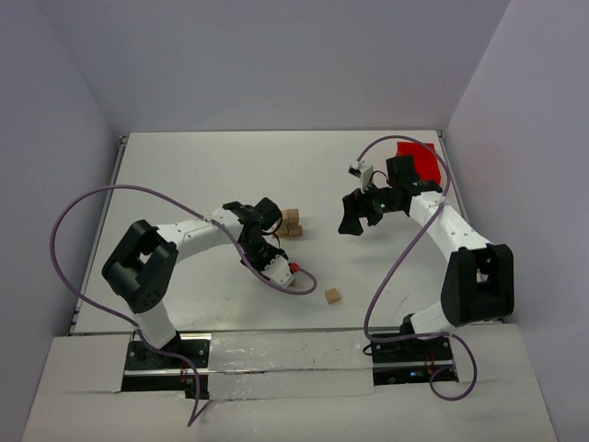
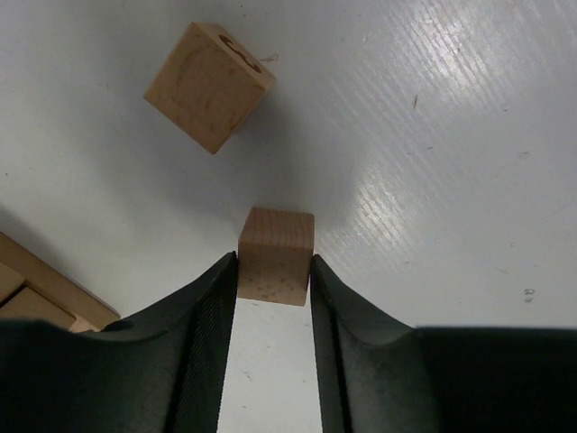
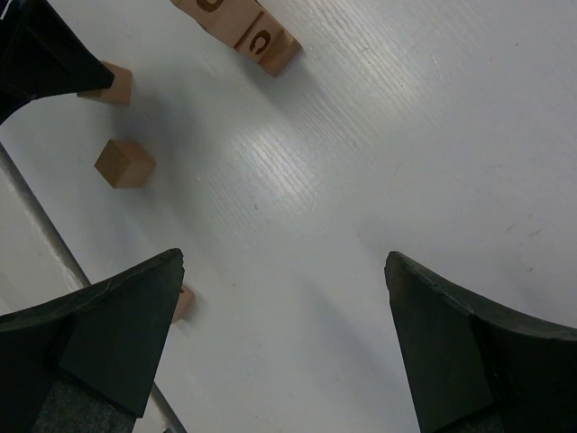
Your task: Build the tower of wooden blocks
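Note:
My left gripper (image 1: 287,275) is shut on one wood block (image 2: 275,255), pinched between both jaws low over the white table; whether the block touches the table cannot be told. A loose wood block (image 1: 331,296) lies just beyond it, and also shows in the left wrist view (image 2: 209,86) and the right wrist view (image 3: 124,162). The tower (image 1: 291,223), a small cluster of stacked tan cubes, stands at mid-table and shows at the lower left of the left wrist view (image 2: 36,289) and, lettered, at the top of the right wrist view (image 3: 257,36). My right gripper (image 1: 352,221) is open and empty above bare table (image 3: 284,262).
A red bin (image 1: 419,161) sits at the far right behind the right arm. Purple cables loop off both arms. A small tan piece (image 3: 183,302) peeks out beside my right gripper's left finger. The table's near edge (image 1: 276,330) runs in front of the arm bases.

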You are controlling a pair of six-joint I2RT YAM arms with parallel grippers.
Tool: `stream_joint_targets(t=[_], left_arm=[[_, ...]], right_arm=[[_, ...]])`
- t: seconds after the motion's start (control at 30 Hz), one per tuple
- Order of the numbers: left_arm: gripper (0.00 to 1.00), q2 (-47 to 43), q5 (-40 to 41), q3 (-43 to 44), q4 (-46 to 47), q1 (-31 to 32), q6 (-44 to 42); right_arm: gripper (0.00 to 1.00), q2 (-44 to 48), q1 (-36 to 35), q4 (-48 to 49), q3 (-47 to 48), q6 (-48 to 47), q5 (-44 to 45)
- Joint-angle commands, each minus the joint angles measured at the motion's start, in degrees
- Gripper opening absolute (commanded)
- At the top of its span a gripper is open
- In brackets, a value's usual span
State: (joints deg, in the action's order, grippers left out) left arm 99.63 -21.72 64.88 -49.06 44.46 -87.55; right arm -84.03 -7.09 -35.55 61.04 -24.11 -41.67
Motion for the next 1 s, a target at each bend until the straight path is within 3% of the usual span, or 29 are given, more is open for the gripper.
stream_joint_targets(t=[0.0,0.17,0.27,0.4,0.63,0.97], left_arm=[[0.39,-0.3,-0.2,0.2,1.1,-0.7,-0.3],[0.16,-2.2,0.0,-0.9,2.0,-0.7,2.9],[0.09,-3.7,-0.5,-0.5,1.7,-0.8,5.1],[0.05,-6.5,-1.9,1.3,-0.1,-0.8,10.7],[0.00,-4.3,-2.2,18.6,-11.4,-2.5,27.3],[0.00,1.3,0.8,31.1,-10.0,-6.2,41.9]], right_arm=[[1.00,0.1,0.4,-0.2,0.0,-1.0,-0.8],[1.00,0.4,0.4,-0.2,0.1,-1.1,-1.0],[1.00,0.7,0.4,-0.2,0.0,-1.1,-1.0],[1.00,1.0,0.4,-0.3,0.0,-1.0,-1.1],[1.00,0.8,0.4,-0.4,0.4,-0.9,-1.2],[1.00,-0.2,0.3,-1.1,1.3,-1.0,-0.7]])
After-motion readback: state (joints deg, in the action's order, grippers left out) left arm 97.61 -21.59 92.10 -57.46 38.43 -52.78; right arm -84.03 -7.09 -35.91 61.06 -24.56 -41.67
